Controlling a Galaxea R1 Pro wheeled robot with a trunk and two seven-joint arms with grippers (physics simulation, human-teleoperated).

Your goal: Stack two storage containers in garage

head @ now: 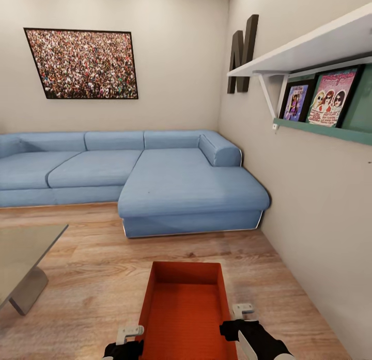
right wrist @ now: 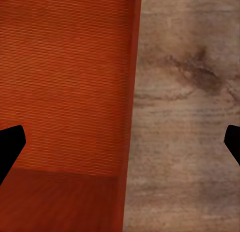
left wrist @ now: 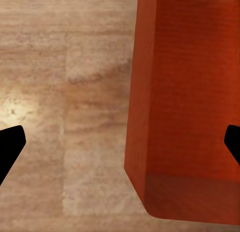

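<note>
One orange-red storage container (head: 185, 313), open-topped with a ribbed bottom, lies on the living room's wood-plank flooring (head: 93, 277) right in front of me. My left gripper (head: 126, 342) is open and straddles the container's left wall (left wrist: 137, 92), one black fingertip (left wrist: 10, 147) outside and the other inside. My right gripper (head: 243, 321) is open across the right wall (right wrist: 131, 92) in the same way, with the ribbed bottom (right wrist: 65, 82) beneath it. Whether the pads touch the walls I cannot tell. The garage and its floor are out of view.
A blue sectional sofa (head: 181, 184) stands ahead against the back wall. A grey low table (head: 23, 256) is at the left. The wall (head: 320, 220) on the right is close and carries shelves (head: 310, 44) with pictures.
</note>
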